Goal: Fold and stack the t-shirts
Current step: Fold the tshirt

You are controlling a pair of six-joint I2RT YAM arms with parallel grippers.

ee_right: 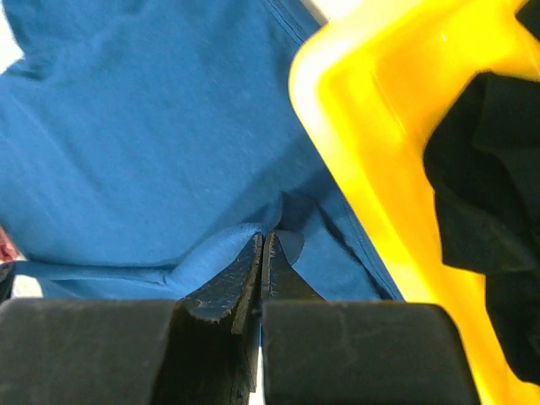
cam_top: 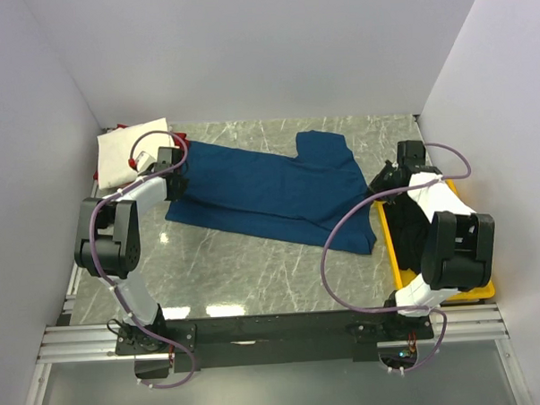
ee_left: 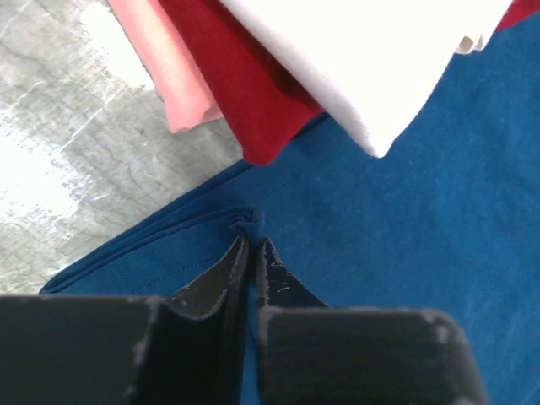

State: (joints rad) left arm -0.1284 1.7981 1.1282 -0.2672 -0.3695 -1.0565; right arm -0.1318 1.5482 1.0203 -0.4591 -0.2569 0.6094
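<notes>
From the overhead camera, the job looks partly done. A small folded pile (cam_top: 129, 153) with a cream tee on top sits in the far left corner of the table (cam_top: 255, 266), and the blue t-shirt (cam_top: 269, 189) lies spread long across the middle, one sleeve sticking out toward the back, not yet folded down to pile size. The left gripper (cam_top: 174, 169) is at the shirt's left edge, just beside the pile. The right gripper (cam_top: 383, 181) is at its right edge, next to the yellow tray (cam_top: 390, 251), whose inside is mostly hidden by the arm from here. In the left wrist view, the left gripper (ee_left: 253, 245) has its fingers pinched together on a little pucker of the blue hem. Just beyond it are the pile's layers, cream over a red tee (ee_left: 245, 101), with a paler pink edge underneath that I can't identify. In the right wrist view, the right gripper (ee_right: 263, 245) is likewise clamped on a raised fold of blue cloth, right against the tray's rounded corner. The tray holds a crumpled black garment (ee_right: 485, 194), unfolded, and how much more is in there can't be seen. My guess is the blue shirt needs its remaining folds and a place on the pile, and then the black one is waiting.
</notes>
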